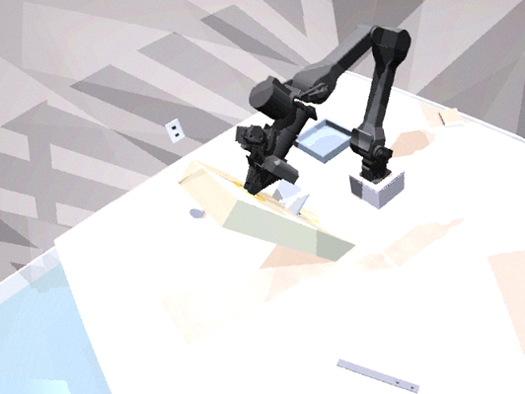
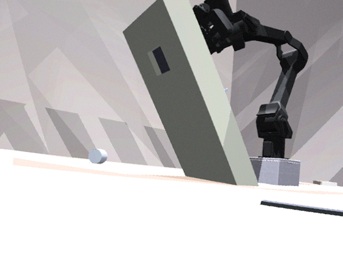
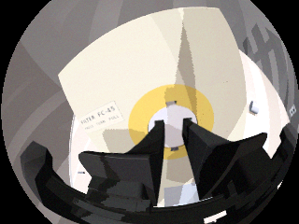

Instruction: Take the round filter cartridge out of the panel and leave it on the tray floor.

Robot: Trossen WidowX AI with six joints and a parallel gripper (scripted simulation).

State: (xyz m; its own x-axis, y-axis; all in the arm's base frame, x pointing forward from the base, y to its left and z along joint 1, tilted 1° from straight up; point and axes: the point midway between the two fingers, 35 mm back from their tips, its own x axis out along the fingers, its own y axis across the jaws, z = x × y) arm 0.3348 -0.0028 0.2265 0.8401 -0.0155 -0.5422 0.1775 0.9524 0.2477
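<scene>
Two black gripper (image 3: 170, 133) fingers you see clamped on round white filter cartridge (image 3: 174, 114), flush in cream service panel (image 3: 112, 69).

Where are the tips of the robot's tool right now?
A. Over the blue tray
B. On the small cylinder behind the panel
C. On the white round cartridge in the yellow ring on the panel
C: the wrist view shows the tool pinching the white filter cartridge inside the yellow ring on the service panel.

Black robot arm reaching into a pale panel on a white table.

The gripper (image 1: 257, 188) presses against the tilted service panel (image 1: 266, 219); a blue-grey tray (image 1: 308, 152) sits behind.
</scene>
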